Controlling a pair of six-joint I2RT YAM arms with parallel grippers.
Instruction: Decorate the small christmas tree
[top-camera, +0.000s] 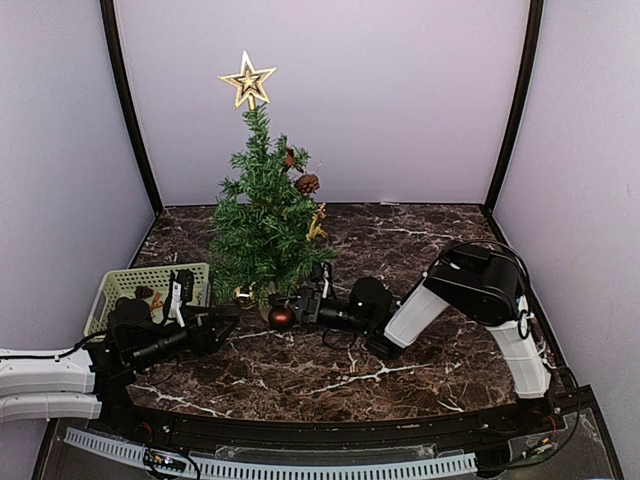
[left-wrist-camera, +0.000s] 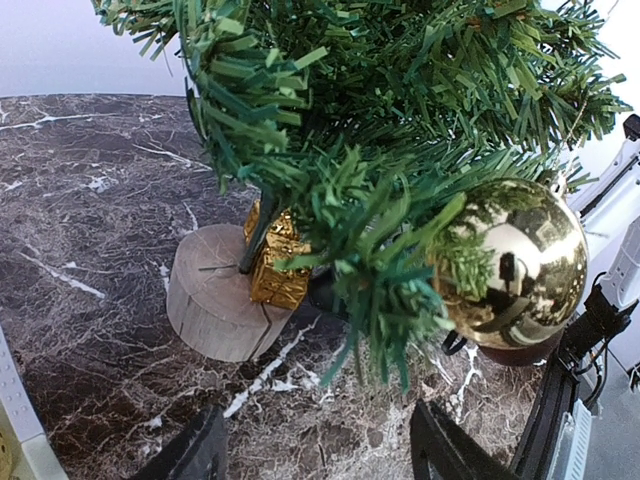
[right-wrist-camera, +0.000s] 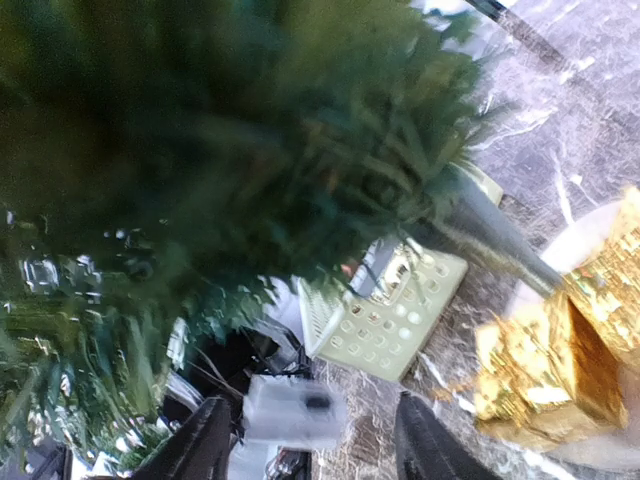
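Hovering low, my left gripper (left-wrist-camera: 315, 440) gapes empty, stump (left-wrist-camera: 215, 310) of the small christmas tree (left-wrist-camera: 380, 120) at eleven o'clock, bare table (left-wrist-camera: 100, 180) between. My right gripper (right-wrist-camera: 310, 440) is parted, empty; branches (right-wrist-camera: 250, 150) crowd twelve o'clock.

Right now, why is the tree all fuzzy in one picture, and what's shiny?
Right wrist view: the small christmas tree is smeared and out of focus, very close to the lens; the gold gift box glares. Left wrist view: sharp, and the gold ball reflects the room, bent by its curve. Top external view: clear, soft even light.
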